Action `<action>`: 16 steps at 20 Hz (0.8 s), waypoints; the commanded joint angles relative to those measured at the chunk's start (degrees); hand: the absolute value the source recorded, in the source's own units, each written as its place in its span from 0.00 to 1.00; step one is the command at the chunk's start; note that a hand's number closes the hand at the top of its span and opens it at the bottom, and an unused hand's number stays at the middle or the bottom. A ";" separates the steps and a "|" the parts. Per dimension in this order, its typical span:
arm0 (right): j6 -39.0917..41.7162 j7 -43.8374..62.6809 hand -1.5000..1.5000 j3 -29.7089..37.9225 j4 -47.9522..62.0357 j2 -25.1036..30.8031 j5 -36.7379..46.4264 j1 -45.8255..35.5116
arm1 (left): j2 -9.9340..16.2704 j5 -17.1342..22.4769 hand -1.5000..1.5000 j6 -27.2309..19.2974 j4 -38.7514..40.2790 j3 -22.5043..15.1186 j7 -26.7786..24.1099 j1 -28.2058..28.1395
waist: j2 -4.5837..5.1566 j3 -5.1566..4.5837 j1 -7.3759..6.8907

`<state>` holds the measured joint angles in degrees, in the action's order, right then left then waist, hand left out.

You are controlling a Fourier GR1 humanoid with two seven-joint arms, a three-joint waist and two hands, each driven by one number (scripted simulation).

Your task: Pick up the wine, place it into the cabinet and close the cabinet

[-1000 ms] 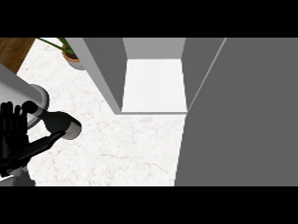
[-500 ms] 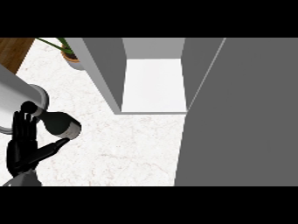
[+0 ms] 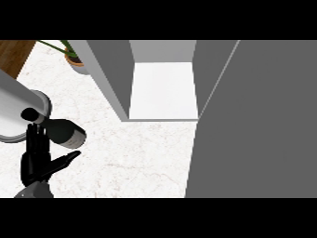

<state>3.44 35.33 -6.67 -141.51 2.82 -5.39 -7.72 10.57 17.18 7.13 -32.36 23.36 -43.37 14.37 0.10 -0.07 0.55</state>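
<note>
The wine (image 3: 59, 131) stands upright on the marble counter (image 3: 133, 153) at the left of the head view, seen from above as a dark round body with its black cap towards the upper left. It sits just beside a large white cylinder (image 3: 9, 104) and well apart from the cabinet (image 3: 162, 88), whose pale interior lies open at the top centre.

Only 1 hand shows in this view: the left hand (image 3: 38, 160), coming in from the lower edge just below the bottle. Its fingers (image 3: 37, 139) are straight and point up towards the cap, the thumb (image 3: 66, 159) splayed out to the right, so it is spread wide and holds nothing. That spread likely leaves a gap for the bottle's body to fit between thumb and fingers before closing. The right hand is not in view.

The cabinet door (image 3: 264, 121) fills the right side as a grey slab, swung out so the shelf can be reached. A potted plant (image 3: 75, 58) stands at the counter's far left corner, clear of the path.
</note>
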 commanded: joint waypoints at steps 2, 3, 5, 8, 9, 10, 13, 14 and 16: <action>2.51 -0.34 0.00 1.38 -6.25 0.80 -5.91 5.14 | 1.50 1.20 0.00 5.00 10.33 1.79 -5.04 4.79 | 0.12 -0.03 0.60; 1.33 -1.38 0.00 -0.04 -2.55 -0.28 -2.26 2.60 | 0.50 1.39 0.00 6.77 8.97 0.56 -3.98 3.20 | 0.01 0.01 -0.02; 0.74 1.01 0.00 -1.60 -4.87 -0.31 -1.74 2.45 | 1.10 0.94 0.00 7.26 15.03 1.81 -8.06 7.39 | 0.21 -0.10 0.76; 1.60 -0.41 0.00 0.56 -4.24 0.16 -3.66 2.63 | 3.60 0.90 0.00 8.62 18.17 2.20 -9.07 8.32 | 0.24 -0.07 0.67; 2.26 -0.33 0.00 2.98 -3.39 0.95 -5.90 1.82 | 2.61 0.89 0.00 9.55 17.94 1.68 -9.85 7.78 | 0.18 -0.04 0.43; 1.13 0.76 0.00 0.31 -3.24 -0.05 -2.73 1.66 | 2.49 0.81 0.00 9.04 18.66 1.60 -10.89 8.32 | 0.14 -0.04 0.31; 0.89 2.45 0.00 -0.07 -6.87 0.02 -3.65 2.50 | 3.07 1.00 0.00 7.68 18.95 1.95 -9.83 10.65 | 0.17 -0.06 0.64; 1.52 -0.61 0.00 -1.85 -2.82 -0.78 -1.46 2.55 | 1.47 -0.26 0.00 8.63 19.05 0.62 -12.89 9.62 | 0.19 -0.06 0.45; 1.33 -0.52 0.00 -0.80 -2.04 -0.75 -2.17 2.72 | 1.60 -0.10 0.00 7.79 20.81 1.14 -13.07 11.32 | 0.31 -0.10 0.73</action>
<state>4.66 34.40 -7.71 -141.57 2.28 -5.22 -6.02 12.43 17.58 13.60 -14.22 24.58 -52.77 23.62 0.27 -0.12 1.04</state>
